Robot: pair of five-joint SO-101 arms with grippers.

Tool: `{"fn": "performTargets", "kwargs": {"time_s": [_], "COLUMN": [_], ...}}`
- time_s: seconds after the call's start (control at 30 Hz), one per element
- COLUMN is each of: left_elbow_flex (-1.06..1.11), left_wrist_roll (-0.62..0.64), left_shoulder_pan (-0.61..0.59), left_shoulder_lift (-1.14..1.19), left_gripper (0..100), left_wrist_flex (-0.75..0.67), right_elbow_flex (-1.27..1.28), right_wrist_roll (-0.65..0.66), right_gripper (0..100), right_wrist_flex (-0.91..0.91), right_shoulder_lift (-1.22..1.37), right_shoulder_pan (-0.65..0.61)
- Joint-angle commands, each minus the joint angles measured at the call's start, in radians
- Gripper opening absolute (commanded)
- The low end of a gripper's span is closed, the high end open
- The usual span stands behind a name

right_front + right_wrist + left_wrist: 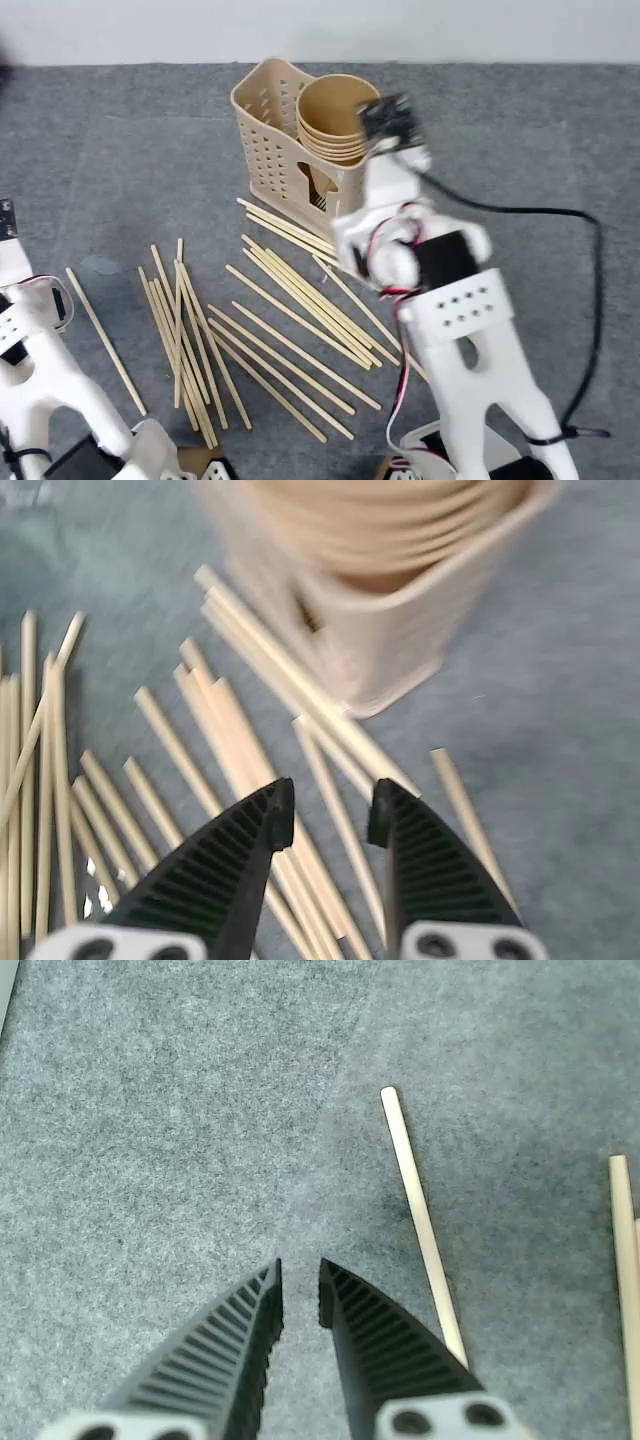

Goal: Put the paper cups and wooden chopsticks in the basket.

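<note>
A beige slotted basket [268, 135] stands on the grey mat with a stack of paper cups [335, 115] inside it. Many wooden chopsticks [290, 310] lie scattered in front of it. The right arm [400, 200] leans over the sticks just beside the basket. My right gripper [330, 792] is open above the chopsticks [250, 750], holding nothing, with the basket [400, 640] and cups [390, 520] just ahead. My left gripper [300, 1268] hovers over bare mat, its tips slightly apart and empty, beside a single chopstick [420, 1220].
The left arm [35, 350] sits at the near left corner, close to a lone chopstick [105, 340]. A black cable [580, 300] loops along the right side. Another stick [625, 1250] lies at the edge of the left wrist view.
</note>
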Motion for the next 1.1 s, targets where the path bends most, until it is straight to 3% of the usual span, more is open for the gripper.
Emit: {"fn": "performTargets", "kwargs": {"time_s": [0.0, 0.17, 0.3, 0.7, 1.07], "left_elbow_flex": [0.004, 0.021, 0.021, 0.021, 0.021], "left_wrist_roll": [0.006, 0.006, 0.006, 0.006, 0.006], "left_shoulder_pan": [0.006, 0.008, 0.008, 0.008, 0.008], "left_shoulder_lift": [-0.029, -0.028, -0.028, -0.028, -0.028], "left_gripper": [7, 7, 7, 7, 7], "left_wrist_flex": [-0.015, -0.020, -0.020, -0.018, -0.018], "right_elbow_flex": [0.114, 0.351, 0.459, 0.459, 0.247], "right_wrist_roll": [-0.061, -0.100, -0.101, -0.103, -0.098], "right_gripper": [6.9, 1.2, 0.8, 0.8, 0.8], "right_wrist_flex": [-0.171, -0.542, -0.693, -0.911, -0.918], "right_shoulder_lift": [-0.027, -0.027, -0.027, 0.134, 0.435], "right_shoulder_pan": [-0.051, -0.058, -0.058, -0.059, 0.008]}}
